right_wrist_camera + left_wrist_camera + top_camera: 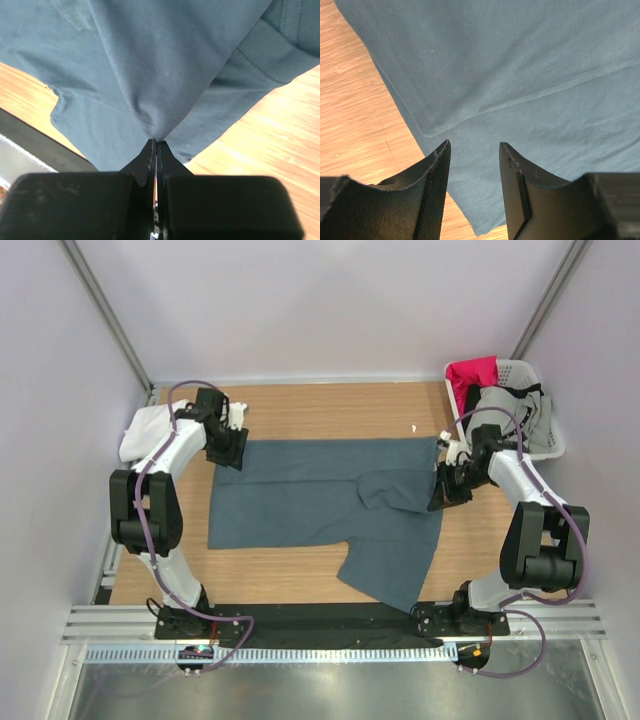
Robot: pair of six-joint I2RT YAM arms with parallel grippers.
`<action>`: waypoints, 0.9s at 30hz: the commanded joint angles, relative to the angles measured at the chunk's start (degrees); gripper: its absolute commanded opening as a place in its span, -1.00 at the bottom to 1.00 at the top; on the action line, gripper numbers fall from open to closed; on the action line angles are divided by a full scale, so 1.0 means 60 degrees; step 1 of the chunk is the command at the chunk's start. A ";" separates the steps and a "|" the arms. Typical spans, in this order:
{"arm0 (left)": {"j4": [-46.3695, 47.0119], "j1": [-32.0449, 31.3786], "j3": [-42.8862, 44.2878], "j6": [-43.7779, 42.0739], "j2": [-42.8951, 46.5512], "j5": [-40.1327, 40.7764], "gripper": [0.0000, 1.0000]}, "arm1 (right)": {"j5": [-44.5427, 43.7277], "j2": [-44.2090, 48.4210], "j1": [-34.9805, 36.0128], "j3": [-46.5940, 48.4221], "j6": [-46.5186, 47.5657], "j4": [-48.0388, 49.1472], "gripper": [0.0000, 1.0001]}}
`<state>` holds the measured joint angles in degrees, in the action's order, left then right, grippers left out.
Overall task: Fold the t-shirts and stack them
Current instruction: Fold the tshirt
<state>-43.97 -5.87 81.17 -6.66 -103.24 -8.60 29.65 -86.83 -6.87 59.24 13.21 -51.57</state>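
1. Laundry sits furthest left: the white t-shirt [140, 430] lies bunched at the 9 o'clock edge of the table [330, 405], partly hidden by the left arm [150, 500]. Whether it is folded I cannot tell.
2. The left gripper [228, 445] hovers over the 10 o'clock corner of the slate-blue t-shirt [300, 500]. In its wrist view the fingers [437, 185] stand apart and grip nothing. Blue cloth lies flat on the wood below the gap, and a turned-over hem corner sits just past the tips toward 11 o'clock.
3. The slate-blue t-shirt is spread across the middle of the table, its long axis running 9 to 3 o'clock. 1 sleeve is lapped back over the body near the 3 o'clock end. Another part trails toward 6 o'clock, reaching the near edge of the table.
4. The right gripper [447, 485] is at the shirt's 3 o'clock edge. Its fingers [145, 160] are pressed together on a pinch of blue cloth, which tents away from the tips in the wrist view. Only 1 end of the long axis is therefore held. The left gripper is the nearer one to the free hem corner, so the next move probably turns on it dropping onto that corner and closing.
5. The basket [552, 440] sits at the 2 o'clock corner, nearest the right arm. It holds a red garment [472, 375] and a grey garment [505, 405], heaped loosely.
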 commanded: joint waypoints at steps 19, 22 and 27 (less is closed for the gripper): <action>0.0252 0.0041 -0.0329 -0.0004 0.0449 -0.0031 -0.10 | -0.2217 0.0806 0.3075 0.0719 0.0654 0.2218 -0.15; 0.0223 0.0041 -0.0403 -0.0004 0.0464 -0.0046 -0.10 | -0.1866 0.0411 0.4015 0.0570 0.0757 0.2924 -0.17; 0.0238 0.0041 -0.0446 0.0011 0.0551 -0.0017 -0.10 | -0.1690 -0.0630 0.4354 0.0965 0.0830 0.2912 -0.23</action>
<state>-43.48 -5.87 78.70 -6.59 -102.72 -8.58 19.81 -87.96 19.40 63.42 16.84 -37.32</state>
